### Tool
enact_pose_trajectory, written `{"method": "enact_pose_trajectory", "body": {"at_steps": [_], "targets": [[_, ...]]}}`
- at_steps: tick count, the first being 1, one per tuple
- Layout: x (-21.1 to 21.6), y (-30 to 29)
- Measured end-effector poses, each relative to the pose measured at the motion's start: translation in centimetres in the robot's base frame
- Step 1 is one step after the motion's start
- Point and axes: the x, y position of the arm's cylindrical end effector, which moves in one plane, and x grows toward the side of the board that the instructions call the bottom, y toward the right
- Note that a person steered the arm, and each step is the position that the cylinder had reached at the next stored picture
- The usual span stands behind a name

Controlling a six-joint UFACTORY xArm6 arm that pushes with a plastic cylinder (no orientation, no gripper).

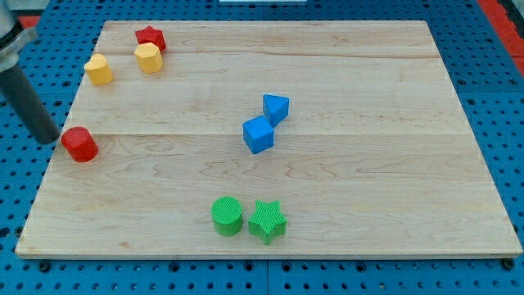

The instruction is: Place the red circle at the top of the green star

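Note:
The red circle (80, 144) lies near the board's left edge, about halfway down. The green star (267, 221) lies near the view's bottom, a little left of centre, far to the right and below the red circle. My rod comes in from the view's upper left, and my tip (47, 137) rests just left of the red circle, at the board's left edge, close to it or touching.
A green circle (227, 215) sits just left of the star. A blue cube (258, 134) and a blue triangle (276, 107) sit together at mid-board. A red star (151, 38) and two yellow blocks (148, 58) (99, 70) lie at top left.

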Motion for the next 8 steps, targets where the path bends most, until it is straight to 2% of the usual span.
{"method": "enact_pose_trajectory", "body": {"at_steps": [2,3,4,6,7,8], "targets": [[2.9,12.8],[3.0,18.6],[1.8,17.3],[1.6,22.7],[3.9,26.2],[7.4,26.4]]}}
